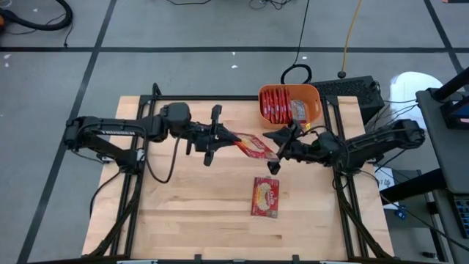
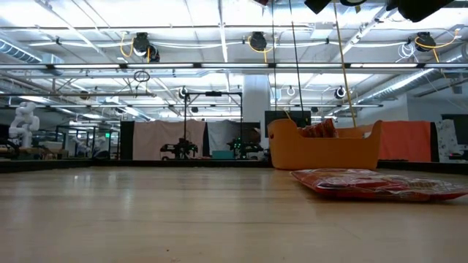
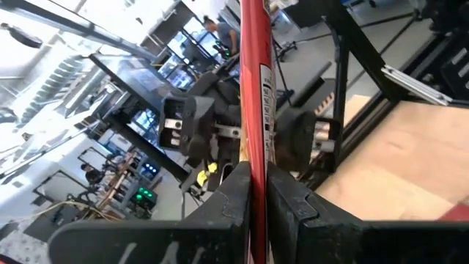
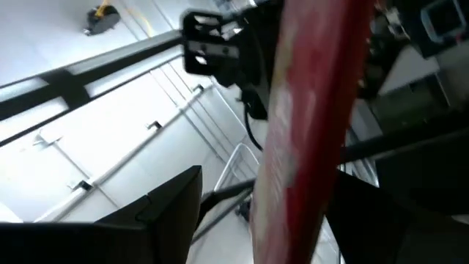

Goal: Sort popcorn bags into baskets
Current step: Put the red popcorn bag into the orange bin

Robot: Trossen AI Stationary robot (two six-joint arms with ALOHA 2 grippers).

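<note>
My left gripper [image 1: 229, 138] is above the table's middle, shut on a red popcorn bag [image 1: 250, 146] that reaches toward the right arm. My right gripper [image 1: 276, 152] stands open at the bag's other end, one finger on each side of the bag [image 4: 308, 132]; I cannot tell whether they touch it. A second bag [image 1: 267, 196] lies flat on the table nearer the front edge and also shows in the low view [image 2: 380, 184]. The orange basket [image 1: 311, 110] stands at the back, just right of the middle, with several red bags [image 1: 276, 105] upright inside. My left gripper pinches the bag's left end [image 3: 255, 172] between its two fingers [image 3: 231, 194], coming level from the table's left. The bag is seen edge-on between them, running straight out from the fingers. It is lifted clear of the table and turned partly on edge.
The basket [image 2: 325, 150] sits just behind my right gripper. Black frame rails [image 1: 132, 176] run along the table's left and right sides. Bare wood [image 1: 190, 205] lies to the front left.
</note>
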